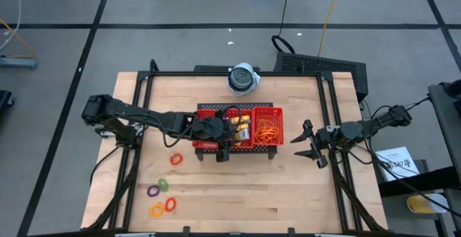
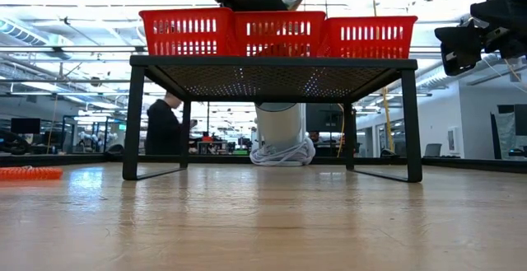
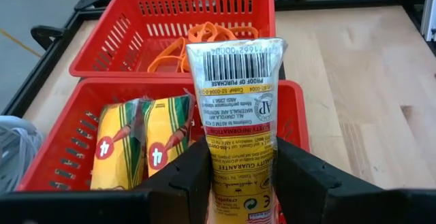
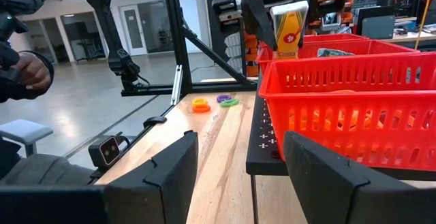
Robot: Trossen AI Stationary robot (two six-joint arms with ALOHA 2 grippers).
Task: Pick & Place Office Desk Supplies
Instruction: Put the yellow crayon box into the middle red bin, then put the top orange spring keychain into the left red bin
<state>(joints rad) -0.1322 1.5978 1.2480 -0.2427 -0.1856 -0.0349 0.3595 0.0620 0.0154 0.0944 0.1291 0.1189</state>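
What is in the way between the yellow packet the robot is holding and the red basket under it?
Nothing I can see. The left gripper holds the yellow packet upright above the tray's middle compartment. Two packets already lie in it, off to one side, with bare room beside them.

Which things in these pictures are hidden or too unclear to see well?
- Left gripper, shut on a yellow packet: in the high view it hides part of the packet.
- Red tray: the low view shows only its walls; contents hidden.
- Rings: too small in the high view to count surely.
- Right gripper, open beside the tray: finger bases cut off by the wrist view's edge.
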